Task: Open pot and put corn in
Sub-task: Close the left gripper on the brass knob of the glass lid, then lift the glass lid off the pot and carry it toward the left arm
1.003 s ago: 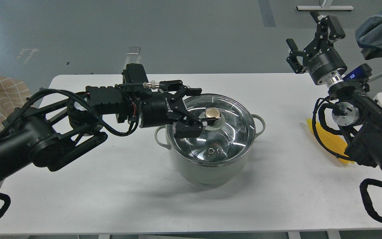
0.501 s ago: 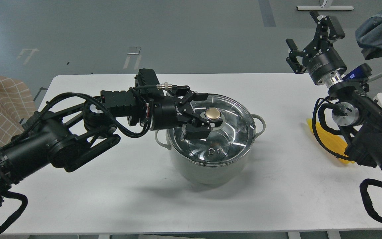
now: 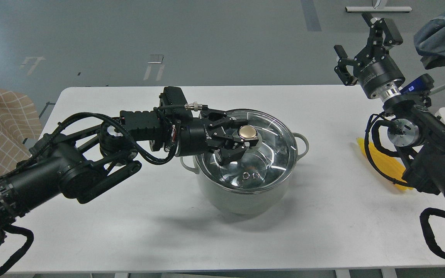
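Two end effectors: left (image 3: 242, 141) clasping the lid's knob (image 3: 247, 133), right (image 3: 361, 46) wide, arm hiding corn (image 3: 379, 160).

corn (image 3: 377, 164) — mostly hidden behind right arm

single head view, set high above the near edge of a white table (image 3: 129, 231), facing forward and down. middle distance: whole tabletop in frame, grey floor (image 3: 207, 38) beyond, both arms entering from the lower corners. no second view.

White lettering on both gripper bodies, too small to read
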